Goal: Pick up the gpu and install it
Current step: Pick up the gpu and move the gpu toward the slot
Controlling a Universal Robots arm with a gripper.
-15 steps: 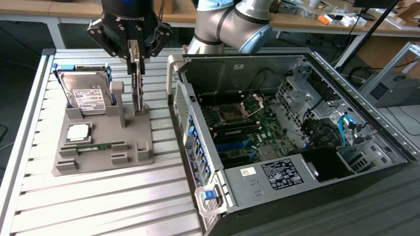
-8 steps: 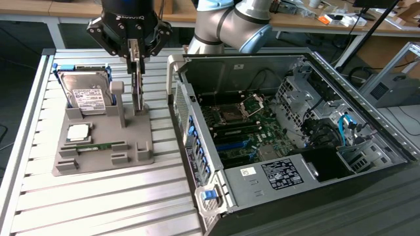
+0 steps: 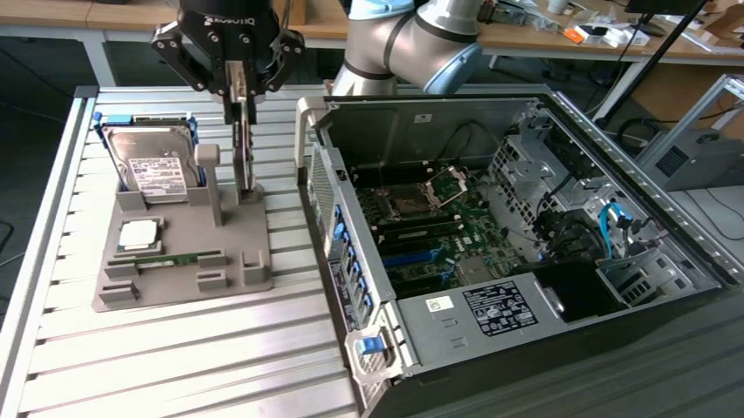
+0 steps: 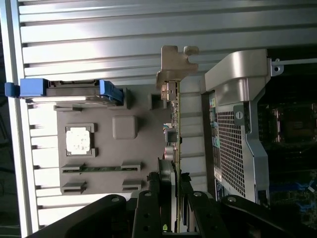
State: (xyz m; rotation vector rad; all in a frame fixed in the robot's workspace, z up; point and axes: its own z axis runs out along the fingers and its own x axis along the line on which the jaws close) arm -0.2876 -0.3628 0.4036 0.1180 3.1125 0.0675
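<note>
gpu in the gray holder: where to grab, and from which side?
Top long edge, from straight above, squeezing the two flat faces. The gpu stands upright on edge in the holder, thin, with its bracket at one end. The gripper pinches it there.

You are working in a robotics lab: slatted aluminium table, opened computer case, cluttered workbenches behind.
</note>
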